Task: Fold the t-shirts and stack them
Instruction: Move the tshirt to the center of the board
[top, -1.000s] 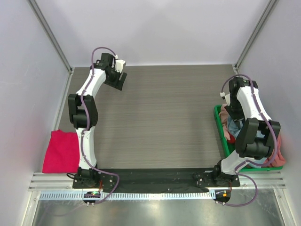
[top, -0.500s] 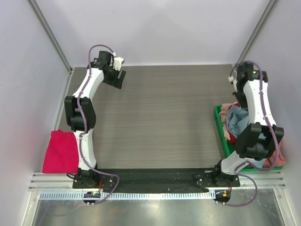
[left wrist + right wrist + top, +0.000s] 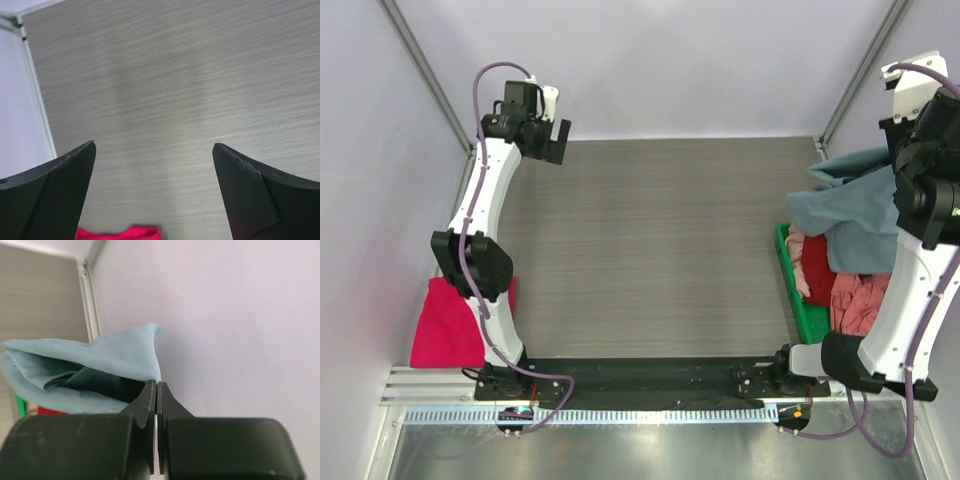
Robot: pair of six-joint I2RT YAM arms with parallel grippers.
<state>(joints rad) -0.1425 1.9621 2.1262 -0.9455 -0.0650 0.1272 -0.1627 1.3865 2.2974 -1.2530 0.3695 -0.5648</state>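
Observation:
My right gripper is raised high at the right wall and is shut on an edge of the dusty grey-blue t-shirt, which hangs above the green bin. In the right wrist view the jaws are pressed together on the shirt's corner. A folded magenta-pink t-shirt lies at the table's near left, and its edge shows in the left wrist view. My left gripper is open and empty, high over the back left of the table.
The green plastic bin stands at the right edge with a red shirt and a salmon-pink shirt crumpled inside. Grey walls with metal corner posts close in the left, back and right sides.
My right arm has risen and pulled the grey-blue shirt up out of the bin. My left arm has lifted and swung toward the back left corner.

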